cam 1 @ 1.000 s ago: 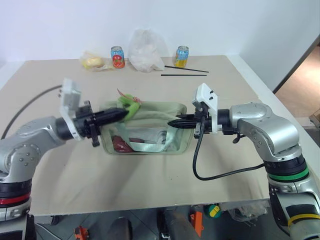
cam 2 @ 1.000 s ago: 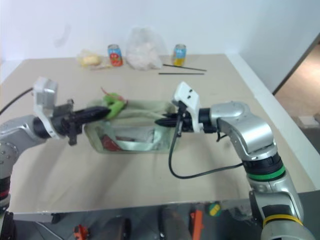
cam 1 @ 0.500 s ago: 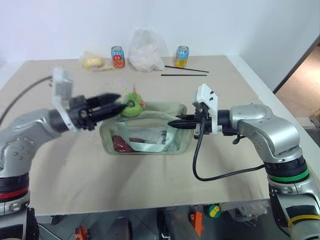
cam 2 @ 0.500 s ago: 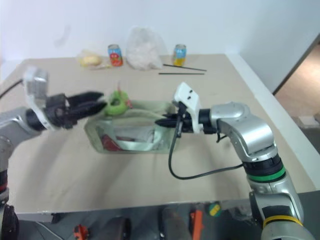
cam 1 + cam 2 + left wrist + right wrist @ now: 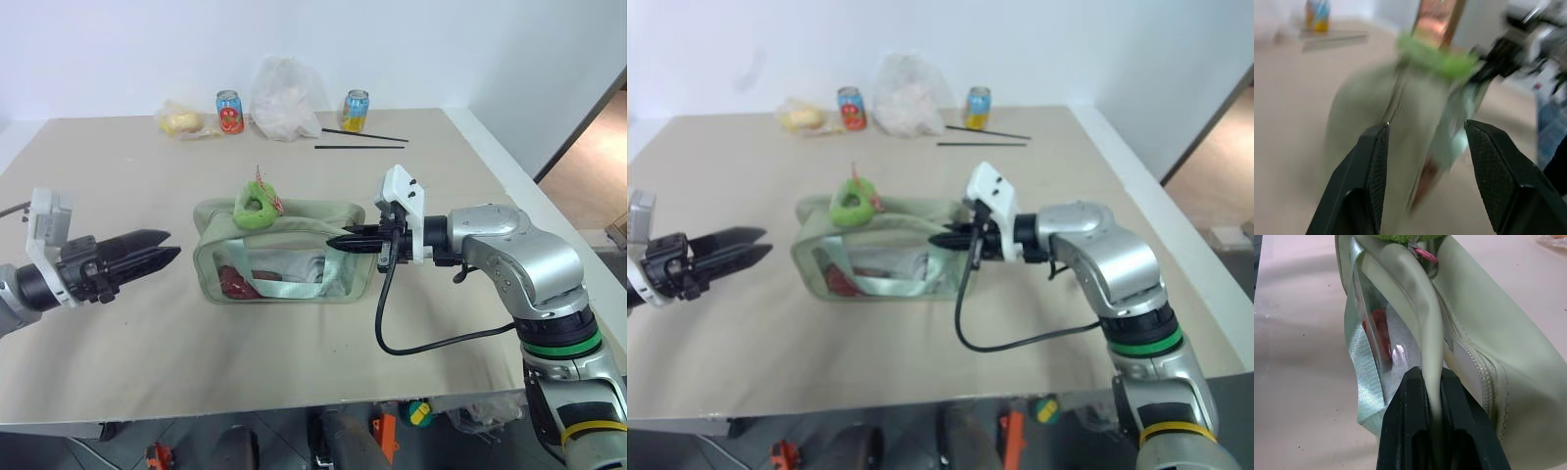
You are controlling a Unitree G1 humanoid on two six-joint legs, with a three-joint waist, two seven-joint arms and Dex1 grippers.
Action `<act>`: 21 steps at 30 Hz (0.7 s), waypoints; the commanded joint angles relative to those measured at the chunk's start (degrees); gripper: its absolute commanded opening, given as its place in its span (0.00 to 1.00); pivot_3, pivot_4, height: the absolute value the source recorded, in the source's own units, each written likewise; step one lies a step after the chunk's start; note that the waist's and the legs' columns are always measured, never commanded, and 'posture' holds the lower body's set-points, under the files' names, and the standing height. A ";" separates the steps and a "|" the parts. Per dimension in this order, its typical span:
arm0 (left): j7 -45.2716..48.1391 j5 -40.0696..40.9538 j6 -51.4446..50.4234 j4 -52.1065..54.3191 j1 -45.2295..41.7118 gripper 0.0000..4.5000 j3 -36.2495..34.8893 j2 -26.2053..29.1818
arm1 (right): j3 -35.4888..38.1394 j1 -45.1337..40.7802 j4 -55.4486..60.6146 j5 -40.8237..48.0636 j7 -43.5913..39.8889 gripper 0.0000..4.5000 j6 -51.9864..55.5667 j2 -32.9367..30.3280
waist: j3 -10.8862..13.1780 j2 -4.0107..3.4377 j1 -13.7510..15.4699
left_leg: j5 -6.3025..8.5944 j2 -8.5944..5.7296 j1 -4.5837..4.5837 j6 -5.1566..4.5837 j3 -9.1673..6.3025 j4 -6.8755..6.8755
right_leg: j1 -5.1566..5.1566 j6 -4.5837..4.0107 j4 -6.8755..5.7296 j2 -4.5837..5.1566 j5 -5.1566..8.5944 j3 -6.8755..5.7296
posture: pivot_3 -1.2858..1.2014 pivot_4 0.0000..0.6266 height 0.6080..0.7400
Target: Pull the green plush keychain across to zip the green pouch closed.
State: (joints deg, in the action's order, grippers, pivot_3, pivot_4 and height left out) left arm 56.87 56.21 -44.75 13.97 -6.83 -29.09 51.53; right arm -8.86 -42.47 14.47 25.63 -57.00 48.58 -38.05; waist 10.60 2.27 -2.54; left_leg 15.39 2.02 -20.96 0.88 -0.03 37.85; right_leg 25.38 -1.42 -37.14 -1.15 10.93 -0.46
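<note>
Green plush keychain (image 5: 258, 206): sat on top of the green pouch (image 5: 284, 255), near that pouch's left end, with nothing holding it.
Green pouch: lay on the table (image 5: 294, 343), clear window facing me (red and white contents showed through).
Left gripper (image 5: 167, 252): my fingers were spread and held nothing, level, well to the left of the pouch.
Right gripper (image 5: 338, 241): my fingers were pinched on a fold of the pouch's fabric at its right end.
Beyond the pouch: two cans (image 5: 230, 112), a white bag (image 5: 284, 98).
</note>
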 commanded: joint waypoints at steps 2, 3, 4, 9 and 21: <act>-0.15 1.55 0.65 2.34 -1.72 0.56 0.11 -0.99 | -1.17 0.57 0.04 0.25 -0.31 0.00 0.31 0.05 | 0.00 0.00 0.02 | 0.00 0.00 0.01 0.00 0.01 0.00 | -0.01 0.00 0.00 0.00 0.00 0.01 | 0.52 0.24 1.00; -0.13 1.37 0.57 2.62 -1.63 0.56 0.72 -1.32 | -1.10 0.53 0.05 0.26 -0.32 0.00 0.33 0.00 | 0.00 -0.01 -0.04 | 0.00 -0.01 0.01 0.00 0.01 0.00 | -0.01 -0.01 0.00 0.00 0.00 0.00 | 0.52 0.24 1.00; -0.06 0.69 0.67 2.90 -1.48 0.56 1.86 -1.66 | -0.98 0.55 0.12 0.33 -0.33 0.00 0.40 -0.07 | 0.00 -0.01 -0.08 | 0.00 0.00 0.01 0.00 0.02 -0.02 | 0.00 -0.01 0.00 0.00 0.01 0.02 | 0.52 0.24 1.00; 0.28 -1.84 0.97 3.09 -1.90 0.56 7.44 -2.72 | -0.47 1.17 1.00 0.62 -0.01 0.00 0.96 -0.43 | 0.00 0.00 -0.06 | 0.00 0.00 0.00 0.00 0.05 -0.16 | 0.02 -0.06 0.01 0.00 0.04 0.07 | 0.52 0.24 1.00; -0.55 -4.51 2.40 -1.64 -8.34 0.01 9.68 -4.27 | 1.13 3.43 3.37 1.93 0.98 0.00 2.04 -2.08 | 0.00 0.03 -0.04 | 0.01 -0.04 -0.03 -0.01 0.05 -0.18 | 0.02 -0.05 0.05 0.01 0.03 0.07 | 0.52 0.24 1.00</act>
State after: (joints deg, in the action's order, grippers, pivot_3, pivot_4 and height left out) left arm 55.67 52.56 -43.71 10.86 -14.47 -18.29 46.10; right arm -7.14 -40.28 16.99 27.20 -56.04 49.46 -39.20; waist 10.61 2.30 -2.58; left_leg 15.42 1.99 -21.00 0.85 0.02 37.66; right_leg 25.40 -1.48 -37.07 -1.14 10.98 -0.38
